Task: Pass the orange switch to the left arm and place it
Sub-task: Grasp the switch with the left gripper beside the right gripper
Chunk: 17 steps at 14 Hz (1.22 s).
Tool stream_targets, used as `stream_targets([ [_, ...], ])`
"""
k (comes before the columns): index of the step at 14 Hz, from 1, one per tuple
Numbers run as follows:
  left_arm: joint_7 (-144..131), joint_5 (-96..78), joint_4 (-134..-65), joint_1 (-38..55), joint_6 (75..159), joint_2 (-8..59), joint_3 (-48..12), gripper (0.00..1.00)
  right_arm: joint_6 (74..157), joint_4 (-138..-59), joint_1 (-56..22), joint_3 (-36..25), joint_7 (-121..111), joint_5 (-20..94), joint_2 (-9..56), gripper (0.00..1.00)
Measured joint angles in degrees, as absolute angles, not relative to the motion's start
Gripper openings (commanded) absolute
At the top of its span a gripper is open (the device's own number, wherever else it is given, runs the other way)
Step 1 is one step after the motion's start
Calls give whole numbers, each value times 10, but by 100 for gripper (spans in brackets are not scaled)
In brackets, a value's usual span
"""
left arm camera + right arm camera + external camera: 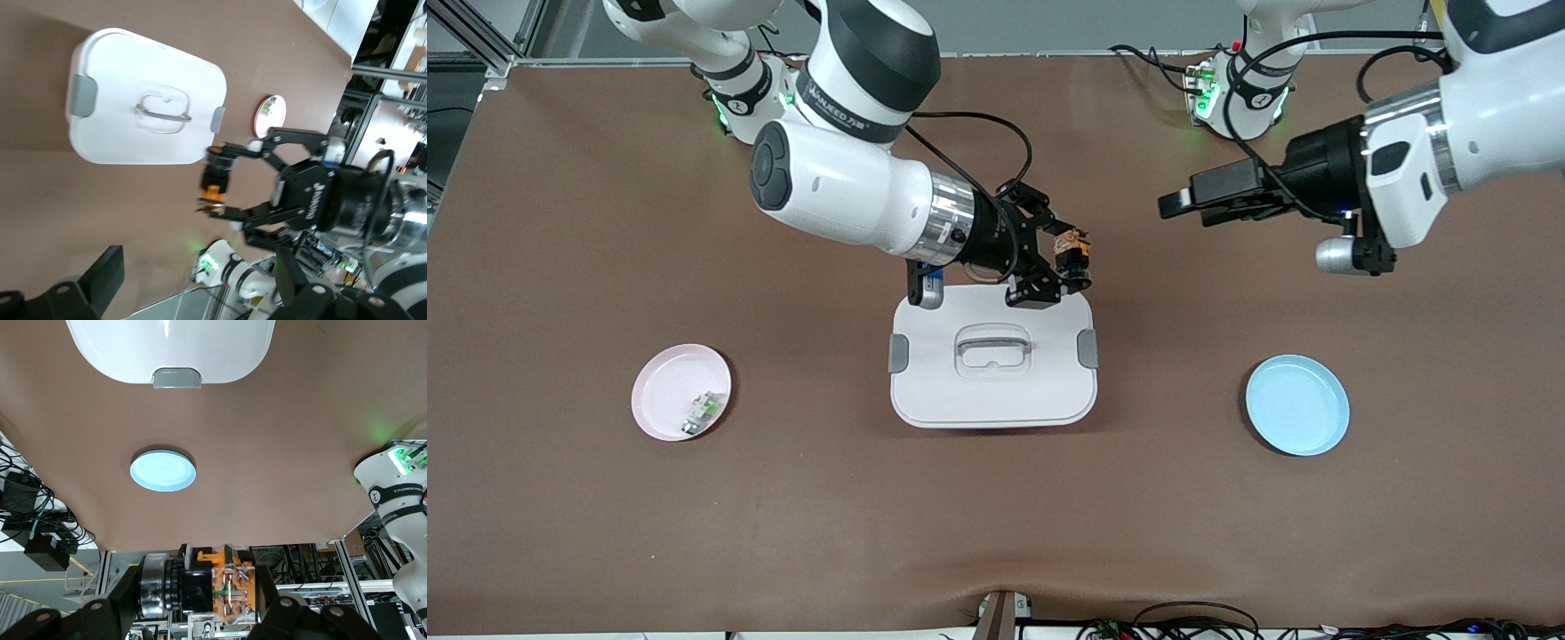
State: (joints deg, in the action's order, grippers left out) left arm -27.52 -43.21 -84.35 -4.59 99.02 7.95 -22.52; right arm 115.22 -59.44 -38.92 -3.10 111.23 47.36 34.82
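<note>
A white box point(992, 364) with a grey lid handle and grey side latches sits mid-table on the brown table point(996, 516). The right gripper point(1069, 258) hangs over the box's edge nearest the robots' bases, its jaws closed on the orange switch point(1073, 242). The left gripper point(1181, 204) hovers over bare table toward the left arm's end, jaws spread wide and holding nothing. A pink plate point(681, 392) with a small white-and-green component point(703, 411) lies toward the right arm's end; a blue plate point(1296, 404) lies toward the left arm's end.
</note>
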Motion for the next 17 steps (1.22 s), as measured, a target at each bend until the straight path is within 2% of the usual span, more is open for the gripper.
stream_targets([
  [4,-306,-431,-847,-8,1039,100,-226,100,1153,-587,-390,-32,1131,473,349,0],
  [11,-306,-411,-847,0,1064,125,-226,100,1152,-585,-390,-32,1155,473,349,0],
  [17,-319,-397,-848,46,1091,141,-227,100,1152,-584,-389,-33,1157,473,349,0],
])
